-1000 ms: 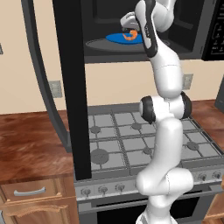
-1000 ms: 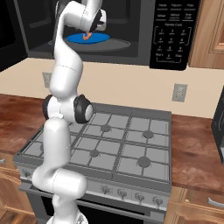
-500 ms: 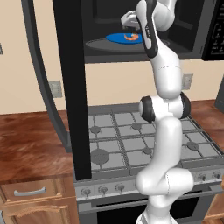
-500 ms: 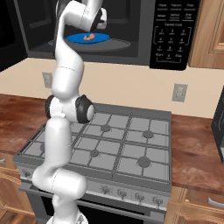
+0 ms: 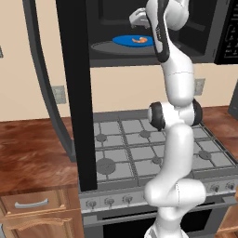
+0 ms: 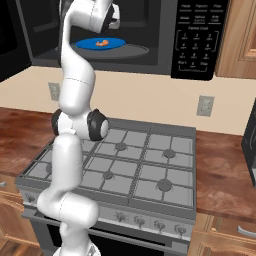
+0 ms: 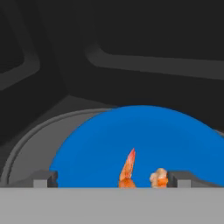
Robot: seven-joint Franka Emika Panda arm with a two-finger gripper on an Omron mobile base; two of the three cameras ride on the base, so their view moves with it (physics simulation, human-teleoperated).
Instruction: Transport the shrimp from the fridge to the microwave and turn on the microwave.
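Microwave (image 6: 150, 35): wide black box mounted above the stove, door (image 5: 76, 93) swung fully open and seen edge-on in the left base view as a tall dark slab reaching down over the stove's left burners. Keypad panel (image 6: 197, 37) on the right side.

Cavity: grey turntable (image 5: 104, 46) carrying a blue round plate (image 5: 123, 41). The plate sits toward the back of the turntable, with a grey margin showing around it and dark walls well back on all sides.

Shrimp (image 5: 142, 40): small orange-pink curl lying on the blue plate, near its middle. In the hand view the shrimp (image 7: 127, 173) lies between the two fingertips (image 7: 43, 178), touching neither.

Gripper (image 7: 111, 181): inside the cavity mouth above the plate, fingers spread wide apart and holding nothing. The white arm (image 6: 75, 100) rises straight from the base in front of the stove.

Gas stove (image 6: 145, 165): grey, grated burners, a row of knobs (image 5: 109, 201) along the front edge.

Counter (image 5: 32, 153): dark red-brown wood to both sides of the stove. Beige wall behind, with outlets (image 6: 205, 106). Wooden drawer (image 5: 32, 204) with a metal handle at lower left.
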